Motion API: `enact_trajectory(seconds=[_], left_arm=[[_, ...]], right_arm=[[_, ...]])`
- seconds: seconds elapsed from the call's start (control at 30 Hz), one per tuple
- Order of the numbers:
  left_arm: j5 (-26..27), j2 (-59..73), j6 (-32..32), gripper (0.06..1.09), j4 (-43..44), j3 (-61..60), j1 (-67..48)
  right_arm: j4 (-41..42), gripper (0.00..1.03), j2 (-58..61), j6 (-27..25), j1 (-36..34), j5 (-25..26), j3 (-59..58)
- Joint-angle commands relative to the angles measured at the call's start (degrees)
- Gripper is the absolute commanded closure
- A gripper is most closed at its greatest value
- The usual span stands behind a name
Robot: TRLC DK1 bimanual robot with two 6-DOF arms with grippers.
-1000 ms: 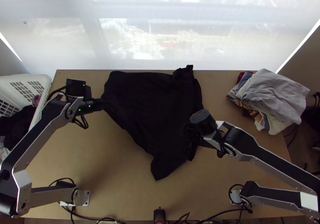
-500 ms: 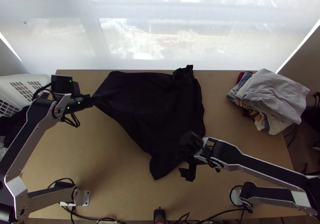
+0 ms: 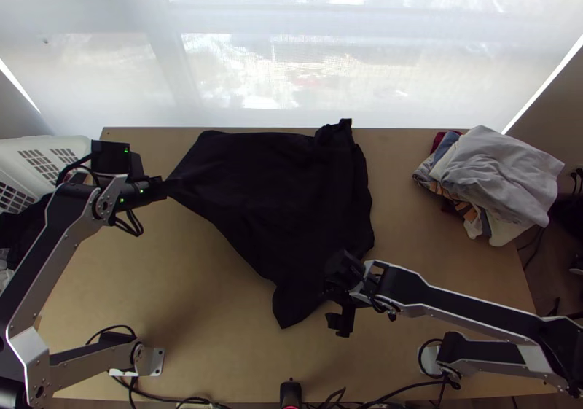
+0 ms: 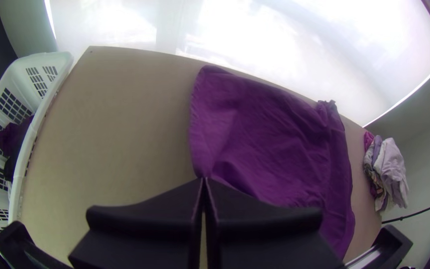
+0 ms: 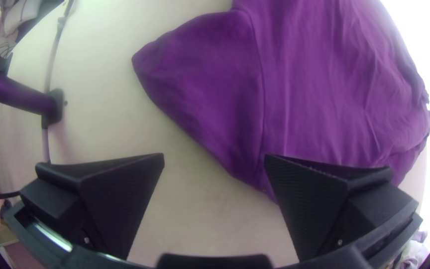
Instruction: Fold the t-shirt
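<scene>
Over the table's far middle lies the black t-shirt [image 3: 277, 190], loosely spread with wrinkles; it looks purple in the left wrist view [image 4: 274, 134] and right wrist view [image 5: 319, 84]. At its left corner is my left gripper [image 3: 166, 188]; in the left wrist view, this gripper [image 4: 203, 180] is shut on that corner, which is drawn out to a point. Beside the lower right edge of the cloth is my right gripper [image 3: 341, 310]. Seen from its wrist, the right gripper [image 5: 214, 158] stands wide open, one finger over the shirt's edge, the other over bare table.
A pile of clothes [image 3: 495, 179] sits at the table's right side. The white basket [image 3: 81, 146] stands at the left, with dark cloth inside. Cables run along the near edge beside a small black stand [image 3: 291, 392]. Bare wood [image 3: 197, 292] lies left of the shirt.
My left gripper has moved left, pulling the shirt's corner out with it. The right gripper has shifted toward the near edge and slightly left, off the cloth's lower right part.
</scene>
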Motion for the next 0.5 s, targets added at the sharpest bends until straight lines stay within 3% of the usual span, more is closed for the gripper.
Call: enact_trajectory(seconds=[0.0, 0.3, 0.4, 0.47], left_arm=[[0.00, -0.35, 0.20, 1.05, -0.66, -0.70, 0.05], [0.09, -1.31, 0.37, 1.05, -1.45, -1.05, 0.92], [0.09, -1.84, 0.37, 1.05, -1.80, -1.05, 1.36], [0.09, -2.37, 0.46, 1.05, -2.15, -1.05, 1.36]], right_arm=[[6.34, 0.11, 3.65, 0.31, -1.07, 0.14, -0.59], [11.96, 0.68, 11.03, -1.09, -2.57, 0.32, 1.00], [11.87, 0.97, 11.73, -0.83, -2.92, 0.32, 1.79], [11.79, 1.00, 11.03, -0.83, -3.80, 0.32, 1.79]])
